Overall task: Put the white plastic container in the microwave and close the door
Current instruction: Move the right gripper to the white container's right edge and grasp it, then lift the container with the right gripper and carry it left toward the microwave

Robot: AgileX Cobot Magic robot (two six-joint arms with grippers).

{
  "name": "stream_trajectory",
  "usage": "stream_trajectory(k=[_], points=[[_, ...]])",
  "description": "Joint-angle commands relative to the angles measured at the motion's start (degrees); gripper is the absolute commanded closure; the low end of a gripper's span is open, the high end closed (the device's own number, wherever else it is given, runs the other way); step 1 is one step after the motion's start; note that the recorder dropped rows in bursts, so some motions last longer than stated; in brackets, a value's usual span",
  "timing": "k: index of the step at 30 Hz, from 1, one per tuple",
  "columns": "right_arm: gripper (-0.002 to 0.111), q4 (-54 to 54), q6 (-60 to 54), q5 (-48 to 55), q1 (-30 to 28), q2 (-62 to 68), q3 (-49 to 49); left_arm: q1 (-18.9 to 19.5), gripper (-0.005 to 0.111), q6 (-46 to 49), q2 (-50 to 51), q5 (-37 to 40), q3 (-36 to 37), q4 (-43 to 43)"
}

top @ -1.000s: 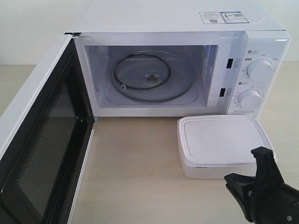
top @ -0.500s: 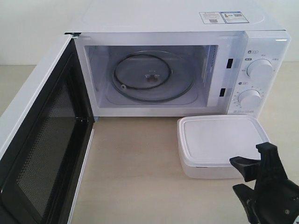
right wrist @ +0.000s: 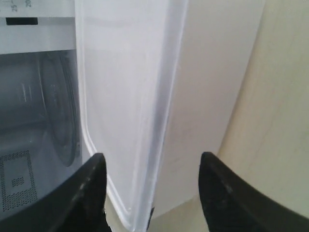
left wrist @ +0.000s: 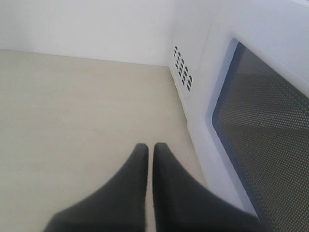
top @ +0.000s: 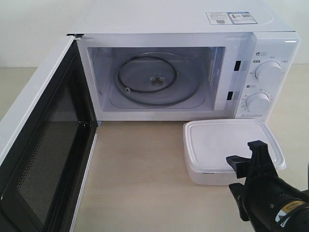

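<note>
One lidded box, the white plastic container [top: 227, 145], sits on the surface [top: 140, 164] just before the microwave [top: 183, 19], below its dials. It looks light, stiff and slick. The right tool [right wrist: 150, 166], spread wide, brackets its lipped edge, likely the best hold. The left tool [left wrist: 150, 154] is pinched together, empty.

Right gripper [right wrist: 150, 166] with jaws wide apart; left gripper [left wrist: 147, 151] seemingly pinched together.

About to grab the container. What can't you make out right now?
Near edge of the white plastic container: exterior view, hidden behind the right gripper.
Its contents: the lid covers them in both views.
Lower part of the door: exterior view, cut off by the frame.
Markings on the dials: exterior view, too small.
</note>
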Motion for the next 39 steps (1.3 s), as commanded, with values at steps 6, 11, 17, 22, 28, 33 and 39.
stream_trajectory(k=[6, 11, 17, 22, 28, 33, 39], points=[[0.07, 5.66, -4.54, -3.47, -0.54, 1.37, -0.02, 0.18, 0.102, -0.54, -0.15, 0.01, 0.23, -0.49], [0.07, 7.0, -5.92, -3.22, -0.54, 1.37, -0.02, 0.18, 0.102, -0.54, -0.15, 0.01, 0.23, -0.49], [0.054, -1.34, -7.19, -1.73, -6.41, 1.37, -1.2, 0.18, 0.102, -0.54, -0.15, 0.01, 0.23, -0.49], [0.05, -1.74, -5.24, 1.98, -7.03, 1.37, -2.33, 0.18, 0.102, -0.54, -0.15, 0.01, 0.23, -0.49], [0.077, -0.79, -7.18, 1.76, -7.03, 1.37, -3.26, 0.18, 0.102, -0.54, -0.15, 0.01, 0.23, -0.49], [0.107, -0.42, -9.19, 2.34, -7.03, 1.37, -3.26, 0.18, 0.102, -0.54, -0.15, 0.01, 0.23, -0.49], [0.108, -0.65, -9.52, 4.03, -7.03, 1.37, -3.26, 0.18, 0.102, -0.54, -0.15, 0.01, 0.23, -0.49]])
